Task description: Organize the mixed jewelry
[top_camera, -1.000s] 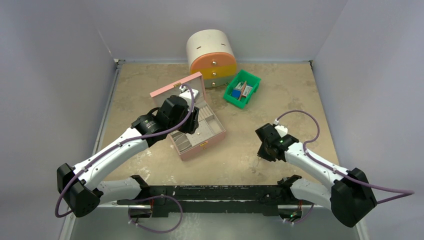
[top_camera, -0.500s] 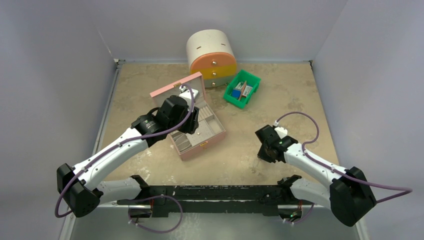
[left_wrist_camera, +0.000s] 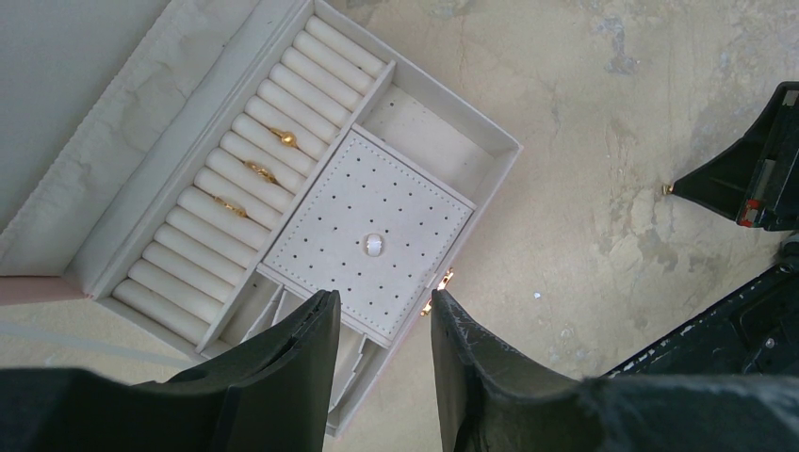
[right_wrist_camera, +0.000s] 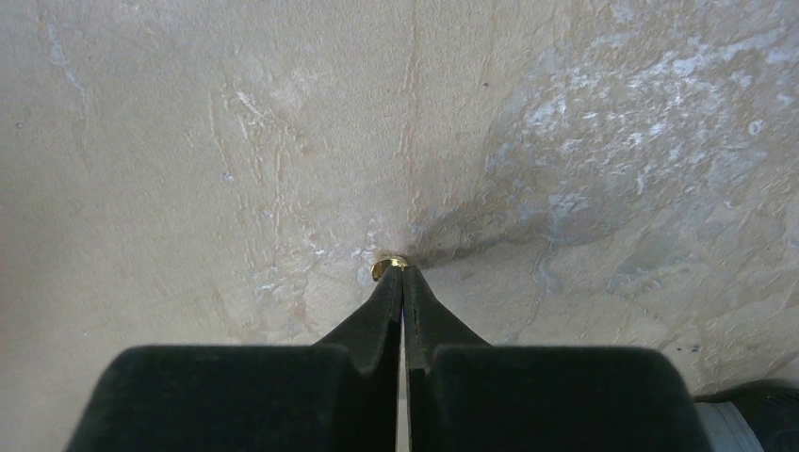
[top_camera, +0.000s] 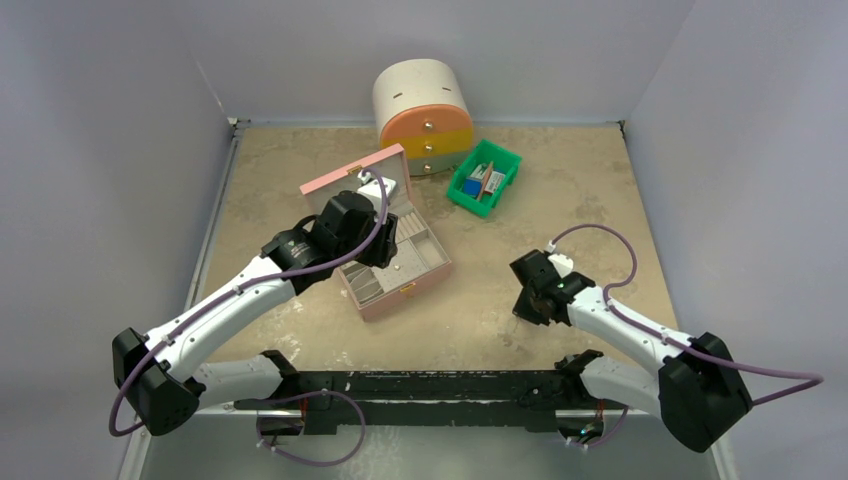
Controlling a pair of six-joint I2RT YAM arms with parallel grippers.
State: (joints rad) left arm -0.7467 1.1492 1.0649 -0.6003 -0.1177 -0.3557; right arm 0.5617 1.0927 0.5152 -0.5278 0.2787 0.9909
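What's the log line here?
right gripper: shut on gold piece, tabletop | left gripper: open, above jewelry box | three gold rings slotted inside

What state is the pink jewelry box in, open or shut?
Open: its lid stands tilted back, and the left wrist view shows the ring rolls and stud pad exposed.

Top view: high, rearward, facing down. Wrist views: close, downward. Top and left-wrist views share the jewelry box under the left gripper.
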